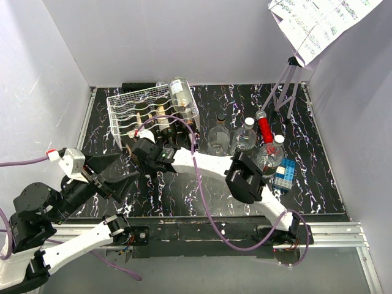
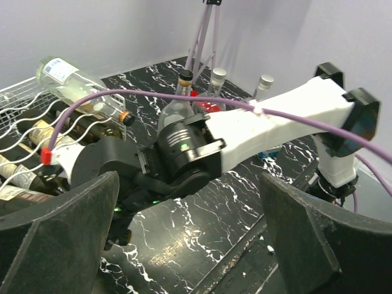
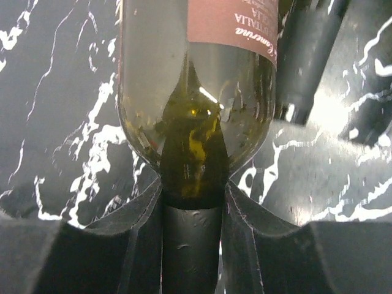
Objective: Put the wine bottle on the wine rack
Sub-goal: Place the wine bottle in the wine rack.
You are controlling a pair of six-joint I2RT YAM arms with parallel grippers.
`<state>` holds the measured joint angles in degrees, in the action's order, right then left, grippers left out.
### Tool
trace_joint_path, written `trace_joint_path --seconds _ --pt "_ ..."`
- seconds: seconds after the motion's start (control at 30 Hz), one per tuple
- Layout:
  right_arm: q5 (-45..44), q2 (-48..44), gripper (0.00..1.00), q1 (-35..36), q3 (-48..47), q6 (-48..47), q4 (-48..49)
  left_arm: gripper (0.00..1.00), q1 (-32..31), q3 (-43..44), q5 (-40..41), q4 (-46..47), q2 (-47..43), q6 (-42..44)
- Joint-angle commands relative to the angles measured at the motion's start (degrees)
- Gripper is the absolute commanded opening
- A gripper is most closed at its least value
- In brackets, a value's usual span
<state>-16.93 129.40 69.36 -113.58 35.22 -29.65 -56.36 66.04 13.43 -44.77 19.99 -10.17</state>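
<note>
A dark green wine bottle (image 3: 196,92) with a pinkish label fills the right wrist view. Its black-foiled neck is clamped between my right gripper's (image 3: 193,190) fingers (image 3: 141,233). From above, the right gripper (image 1: 143,150) sits at the front edge of the white wire wine rack (image 1: 125,107), and the held bottle is mostly hidden under it. Dark bottles lie in the rack's cradles (image 1: 160,116), and a clear bottle (image 1: 181,95) rests on its top right. My left gripper (image 1: 113,176) stands wide open and holds nothing, left of the right wrist and over bare tabletop (image 2: 190,245).
Three clear glass bottles (image 1: 218,139) (image 1: 245,136) (image 1: 271,156) stand right of centre, with a red tube-shaped thing and a blue block (image 1: 285,173) near them. A tripod (image 1: 288,86) holding a paper sheet stands at the back right. Purple cable (image 1: 196,159) loops over the right arm.
</note>
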Motion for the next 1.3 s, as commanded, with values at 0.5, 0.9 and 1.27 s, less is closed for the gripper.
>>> trace_joint_path --seconds 0.5,0.9,1.27 --pt "-8.0 7.9 0.01 -1.9 -6.5 -13.0 30.1 0.98 0.2 -4.9 -0.6 2.0 3.6 -6.6" --pt "-1.2 9.3 0.01 -2.6 -6.3 -14.2 37.2 0.98 0.2 -5.5 -1.8 2.1 3.9 -8.3" --pt "11.7 9.7 0.01 -6.7 -9.5 -11.4 36.1 0.98 0.2 -4.0 -0.3 0.2 5.0 -9.9"
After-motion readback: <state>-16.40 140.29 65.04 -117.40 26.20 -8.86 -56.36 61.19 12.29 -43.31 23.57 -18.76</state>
